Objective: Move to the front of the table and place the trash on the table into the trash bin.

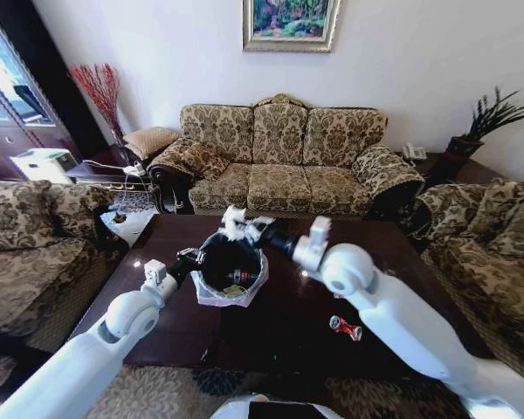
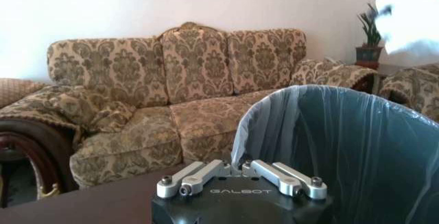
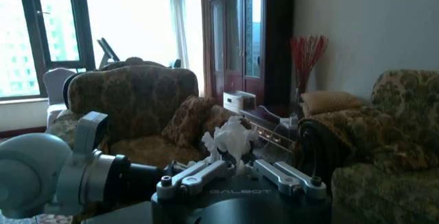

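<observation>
Nearest the camera in the head view, both white arms reached up onto the dark table (image 1: 288, 332). A crushed red drink can (image 1: 345, 327) lay at about 4 o'clock from the bin, well apart from it and untouched, so the job wasn't done.

The trash bin (image 1: 230, 278) sat on the tabletop, roughly centre. The left gripper (image 1: 189, 258) was at its 9 o'clock side, and in the left wrist view its fingers looked pinched together on the bag liner (image 2: 274, 126) at the rim, steadying the bin as far as I could judge.

The right gripper (image 1: 244, 229) hung over the bin's 12 o'clock edge, clamped on a crumpled white paper wad (image 3: 231, 137). There was already some yellowish stuff sitting down inside the bin.

What could've gone wrong, in my opinion: the wad sat over the far rim, not dead centre, so letting go there risked it catching the folded bag edge and tumbling off toward the sofa (image 1: 284, 161) at 12 o'clock. Paper is light and fluffy too, so it might have snagged on a finger. And if the left arm tugged the liner, the bin could have tipped.
</observation>
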Robot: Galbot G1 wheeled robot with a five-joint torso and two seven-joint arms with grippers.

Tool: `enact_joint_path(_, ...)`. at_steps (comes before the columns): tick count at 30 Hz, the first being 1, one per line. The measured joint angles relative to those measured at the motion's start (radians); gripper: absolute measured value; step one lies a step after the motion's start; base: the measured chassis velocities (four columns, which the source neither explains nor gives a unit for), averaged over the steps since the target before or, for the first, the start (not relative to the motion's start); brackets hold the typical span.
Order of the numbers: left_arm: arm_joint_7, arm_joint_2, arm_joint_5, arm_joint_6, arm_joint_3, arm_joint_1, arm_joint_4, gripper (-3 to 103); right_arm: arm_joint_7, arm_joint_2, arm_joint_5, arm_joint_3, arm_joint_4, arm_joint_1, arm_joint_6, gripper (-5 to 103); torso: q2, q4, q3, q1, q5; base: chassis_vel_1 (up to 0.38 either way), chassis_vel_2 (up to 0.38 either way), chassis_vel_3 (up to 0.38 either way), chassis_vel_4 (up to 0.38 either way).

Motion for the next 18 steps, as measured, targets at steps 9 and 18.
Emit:
enact_joint_path(9,0.002,-0.009,-0.011,0.0,-0.018,0.01,-0.025,3,-0.013,0.0,-0.077,0.006,-0.018,-0.029,-0.013,20,0.0,-0.0001,0.0,0.0,0.0,0.0,0.0,0.0,0.0)
enact_joint_path(18,0.001,-0.021,-0.011,0.006,-0.015,0.012,-0.032,3,-0.009,0.008,-0.096,0.013,-0.043,-0.036,0.006,47,0.0,-0.0001,0.0,0.0,0.0001,0.0,0.0,0.0,0.0)
